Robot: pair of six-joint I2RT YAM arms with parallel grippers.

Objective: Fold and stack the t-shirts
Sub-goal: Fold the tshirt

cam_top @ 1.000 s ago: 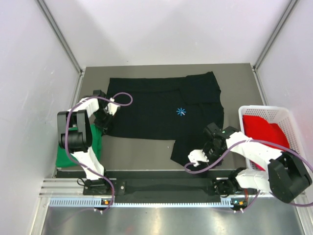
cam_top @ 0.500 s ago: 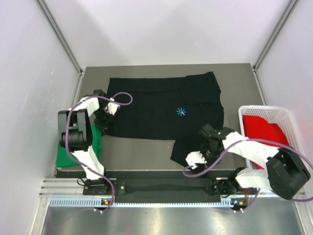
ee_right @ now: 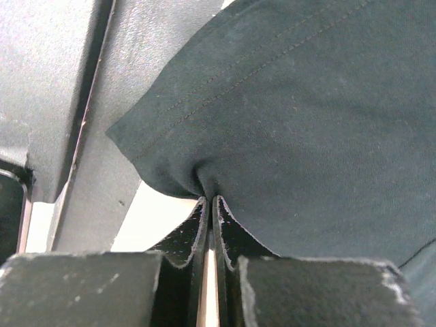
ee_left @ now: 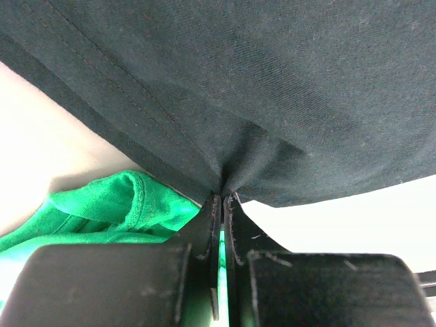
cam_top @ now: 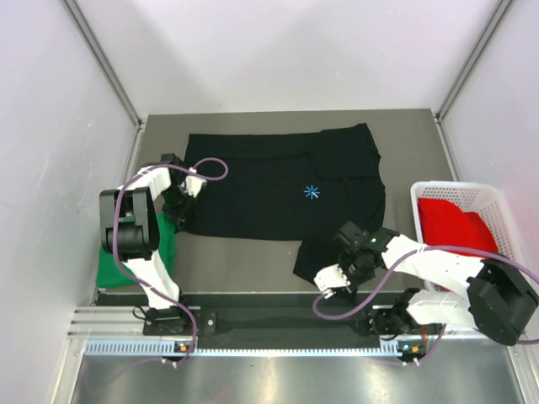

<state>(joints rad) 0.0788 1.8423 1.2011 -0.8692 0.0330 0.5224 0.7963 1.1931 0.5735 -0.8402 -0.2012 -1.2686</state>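
Observation:
A large black t-shirt point(cam_top: 278, 189) with a light-blue starburst mark point(cam_top: 312, 192) lies spread across the table. At its left edge my left gripper point(cam_top: 178, 208) is shut on the black cloth point(ee_left: 225, 102), which bunches between the fingers. My right gripper point(cam_top: 341, 255) is shut on the shirt's near right hem point(ee_right: 272, 122), the fabric puckering into its closed fingers. A bright green t-shirt point(cam_top: 126, 252) lies crumpled at the table's left, partly behind the left arm, and shows under the left gripper point(ee_left: 223, 197) as green folds point(ee_left: 102, 211). A red t-shirt point(cam_top: 455, 225) sits in the basket.
A white mesh basket point(cam_top: 498, 204) stands at the right edge of the table. Bare grey table point(cam_top: 236, 261) shows between the black shirt and the near rail point(cam_top: 278, 318). White enclosure walls stand on both sides and behind.
My right gripper has moved left along the shirt's near hem and closed from wide open onto the cloth. The left arm has stayed still, holding its pinch.

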